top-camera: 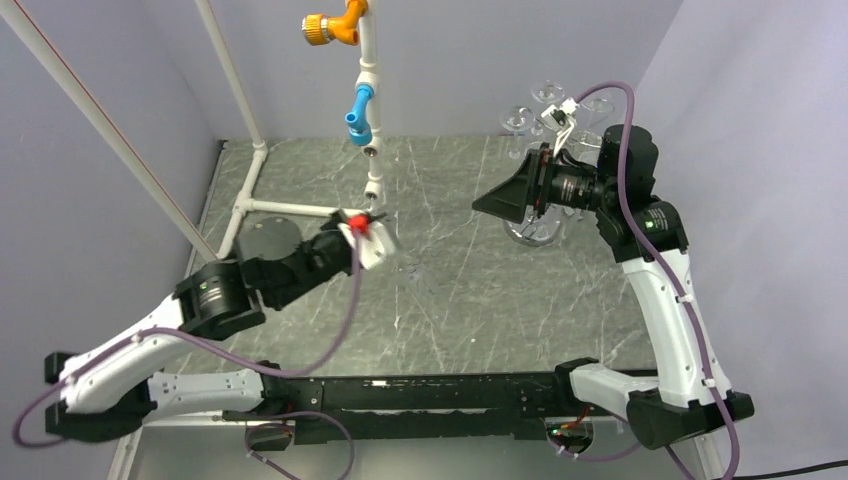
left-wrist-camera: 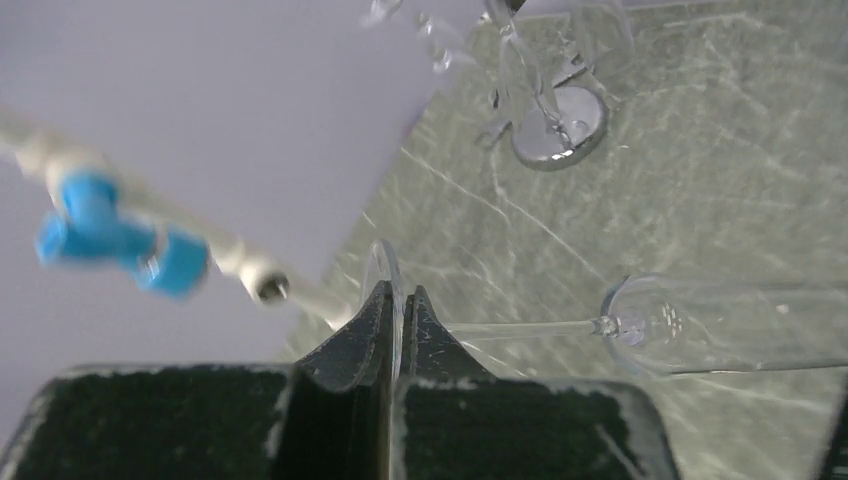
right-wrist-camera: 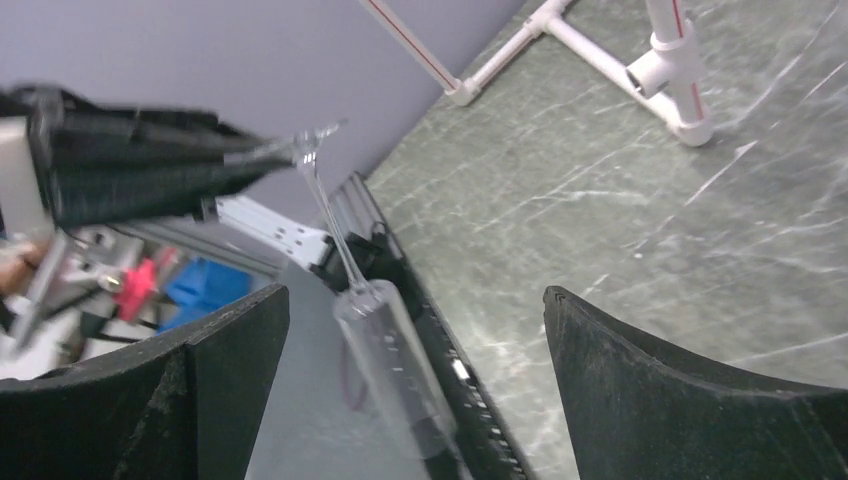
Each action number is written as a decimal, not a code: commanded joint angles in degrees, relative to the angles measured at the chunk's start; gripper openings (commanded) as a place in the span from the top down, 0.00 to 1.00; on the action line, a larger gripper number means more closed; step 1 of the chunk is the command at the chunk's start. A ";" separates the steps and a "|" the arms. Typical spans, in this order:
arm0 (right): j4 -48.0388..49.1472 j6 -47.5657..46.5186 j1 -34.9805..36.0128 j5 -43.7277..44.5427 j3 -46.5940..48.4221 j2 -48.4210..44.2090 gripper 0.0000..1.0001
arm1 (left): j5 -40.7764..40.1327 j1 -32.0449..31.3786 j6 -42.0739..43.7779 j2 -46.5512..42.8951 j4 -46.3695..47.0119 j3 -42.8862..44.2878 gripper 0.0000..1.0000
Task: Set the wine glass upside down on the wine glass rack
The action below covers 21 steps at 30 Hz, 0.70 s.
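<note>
A robot's left gripper [left-wrist-camera: 398, 295] is clenched on the thin round foot of a wine glass [left-wrist-camera: 700, 325], pinching the rim of the foot between its fingertips. The stem runs out sideways from the fingertips and the bowl lies on its side, well to the right of them, above the green table [top-camera: 450, 300]. The right gripper [right-wrist-camera: 412, 292] is released, its fingers spread wide. From its own camera the bowl shows in the gap between them, nearer the finger on the left of that view, and seems to touch neither. The rack [left-wrist-camera: 558, 135] stands far beyond the left fingertips and close behind the right gripper. The glass looks empty, with nothing pooled in the bowl. The top of the rack appears to carry other glasses [top-camera: 545, 95], though they are too clear to count. The step in hand seems to be passing the glass to the right gripper. To do it well, the left fingers should keep a firm pinch on the foot, bring the bowl between the right fingers, and let go once they grip it. The right fingers should close gently on the bowl.
</note>
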 commanded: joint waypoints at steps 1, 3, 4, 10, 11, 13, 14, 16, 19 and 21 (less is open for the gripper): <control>12.04 22.62 -0.24 0.38 -1.28 0.21 0.00 | -11.58 -9.43 32.35 6.68 8.59 4.90 1.00; 12.75 28.18 -0.23 1.53 -1.55 0.53 0.00 | -14.42 -12.81 39.98 9.60 13.66 3.79 1.00; 12.77 30.02 -0.21 2.26 -1.52 0.55 0.00 | -15.29 -13.92 43.64 10.71 16.35 2.80 1.00; 13.19 37.56 -0.17 3.06 -5.59 -0.47 0.01 | -19.28 -16.72 55.47 16.61 25.41 -0.36 1.00; 13.33 38.34 -0.16 2.99 -6.59 -0.70 0.03 | -19.66 -16.98 56.89 17.34 27.86 -0.97 1.00; 13.97 39.63 -0.17 2.58 -8.80 -0.97 0.07 | -20.88 -17.49 60.07 18.57 32.76 -2.39 1.00; 14.23 39.95 -0.15 2.32 -9.70 -1.14 0.10 | -21.42 -17.65 61.71 19.10 35.56 -3.06 1.00; 15.75 41.22 -0.20 1.31 -11.56 -1.52 0.18 | -21.39 -18.03 63.19 19.95 38.59 -3.62 1.00; 18.54 42.66 -0.17 -0.23 -13.09 -1.67 0.27 | -21.47 -18.55 63.18 21.41 40.03 -3.05 1.00; 20.24 43.62 -0.19 -1.04 -13.38 -1.52 0.34 | -21.15 -18.85 62.94 22.02 40.63 -2.87 1.00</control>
